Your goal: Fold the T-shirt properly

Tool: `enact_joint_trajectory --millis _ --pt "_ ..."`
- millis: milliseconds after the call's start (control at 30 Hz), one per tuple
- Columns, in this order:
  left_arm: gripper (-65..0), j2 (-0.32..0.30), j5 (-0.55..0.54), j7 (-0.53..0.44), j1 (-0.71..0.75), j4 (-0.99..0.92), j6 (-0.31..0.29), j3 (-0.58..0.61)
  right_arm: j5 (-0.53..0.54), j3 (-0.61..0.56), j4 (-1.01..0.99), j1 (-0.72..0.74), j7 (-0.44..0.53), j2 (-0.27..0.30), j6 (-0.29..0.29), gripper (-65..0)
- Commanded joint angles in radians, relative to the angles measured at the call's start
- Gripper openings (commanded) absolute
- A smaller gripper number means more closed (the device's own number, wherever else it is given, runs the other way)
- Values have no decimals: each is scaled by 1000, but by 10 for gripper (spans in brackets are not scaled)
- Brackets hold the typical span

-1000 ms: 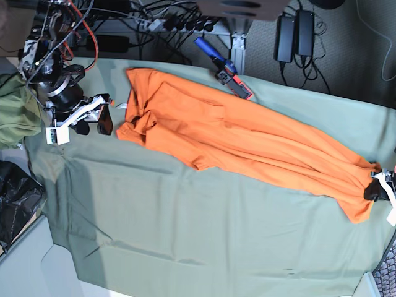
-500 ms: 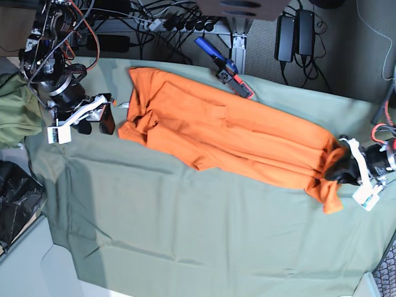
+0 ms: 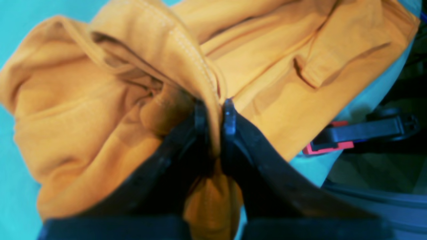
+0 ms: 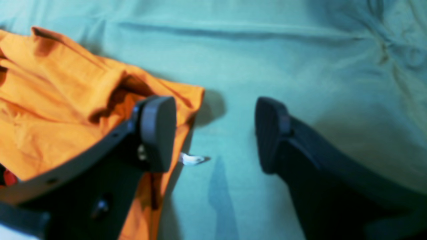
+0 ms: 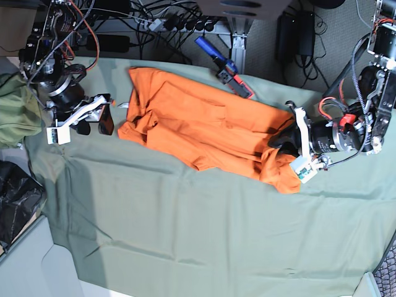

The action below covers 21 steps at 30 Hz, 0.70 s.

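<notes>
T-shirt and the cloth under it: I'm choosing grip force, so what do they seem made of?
T-shirt: soft matte knit, probably cotton; it bunches limply and shows stitched hems. Green cloth: thin matte woven fabric, apparently, with shallow creases.

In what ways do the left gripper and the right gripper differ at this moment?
The left gripper is shut on the T-shirt, pinching a bunched fold; the right gripper is open and holds nothing. The left gripper is at the shirt's gathered end, on the base view's right; the right gripper sits beside the opposite end, over the green cloth. Both have dark jaws.
</notes>
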Motion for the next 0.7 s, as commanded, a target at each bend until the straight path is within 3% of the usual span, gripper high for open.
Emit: enact_joint_trajectory --millis 0,100,200,267,667 --pt "-650 -2 -18 -26 -19 18 -9 4 9 10 18 7 26 15 79 -273" --pt "-650 -1 -21 -26 -19 18 -9 35 9 10 18 5 21 15 79 -272" --pt "-400 0 -21 -26 -18 18 -9 63 23 10 18 -6 18 13 79 -264" --pt "-312 8 -29 -26 -19 18 -9 67 28 10 17 -10 15 1 79 -212" --pt "-311 84 -259 27 -19 18 -9 68 49 10 13 -73 18 -206 79 -211"
